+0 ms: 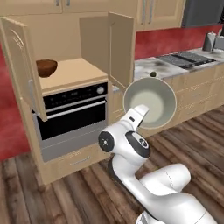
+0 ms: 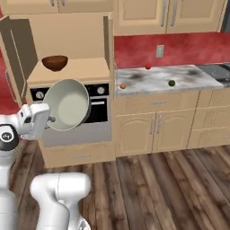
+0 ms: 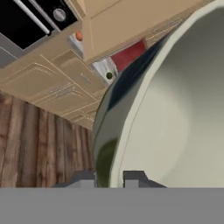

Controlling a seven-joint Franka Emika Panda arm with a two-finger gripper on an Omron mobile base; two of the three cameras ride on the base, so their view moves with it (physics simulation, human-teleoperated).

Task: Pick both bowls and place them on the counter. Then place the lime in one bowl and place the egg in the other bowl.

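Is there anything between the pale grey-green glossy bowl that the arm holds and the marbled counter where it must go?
The open right cabinet door is partly between: pale grey-green glossy bowl hangs in open air left of the marbled counter.

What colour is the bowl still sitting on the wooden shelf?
Dark brown wood; the bowl shows best in the right base view.

Lime (image 2: 171,83), egg (image 2: 123,86) on counter (image 2: 188,76); brown bowl (image 2: 55,62) on shelf (image 2: 85,69).

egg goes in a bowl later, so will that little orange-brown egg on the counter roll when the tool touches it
Probably. The egg looks like a small ball resting on the flat marbled counter, so a nudge would likely send it rolling. It sits near the counter's left end, so it might drop off. It is small, so probably easy to miss.
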